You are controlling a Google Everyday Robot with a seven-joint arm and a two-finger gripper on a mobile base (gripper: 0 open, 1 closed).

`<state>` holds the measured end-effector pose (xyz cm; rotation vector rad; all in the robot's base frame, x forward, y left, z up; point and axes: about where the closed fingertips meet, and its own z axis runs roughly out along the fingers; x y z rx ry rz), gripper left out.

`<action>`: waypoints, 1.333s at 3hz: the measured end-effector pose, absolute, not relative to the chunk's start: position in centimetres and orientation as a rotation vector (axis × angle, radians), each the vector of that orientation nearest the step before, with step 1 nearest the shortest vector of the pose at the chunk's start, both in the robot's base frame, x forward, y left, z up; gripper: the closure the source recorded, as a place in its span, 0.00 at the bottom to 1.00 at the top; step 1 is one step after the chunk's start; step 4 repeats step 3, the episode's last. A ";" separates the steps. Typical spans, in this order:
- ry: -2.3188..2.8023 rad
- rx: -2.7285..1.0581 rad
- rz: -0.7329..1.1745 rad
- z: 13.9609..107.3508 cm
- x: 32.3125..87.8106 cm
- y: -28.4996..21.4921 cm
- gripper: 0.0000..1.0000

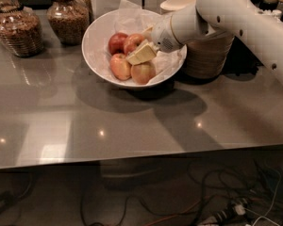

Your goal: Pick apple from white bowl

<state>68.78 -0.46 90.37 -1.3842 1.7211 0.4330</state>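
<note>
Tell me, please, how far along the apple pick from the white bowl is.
Done: the approach; the gripper sits inside the white bowl, low over the four apples. In hand: the grasp, though whether it holds one cannot be seen. Left: lifting an apple out; all four lie in the bowl.

The end effector (pixel 141 53) is seen inside the white bowl (pixel 92 37); upper left is blocked by jars (pixel 68 16), lower surface (pixel 132 131) left open.
</note>
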 end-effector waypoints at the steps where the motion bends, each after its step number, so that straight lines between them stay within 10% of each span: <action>1: 1.693 -1.370 0.426 91.8 68.1 -0.6 1.00; 4: 1.581 -1.343 0.433 97.6 64.4 -1.8 1.00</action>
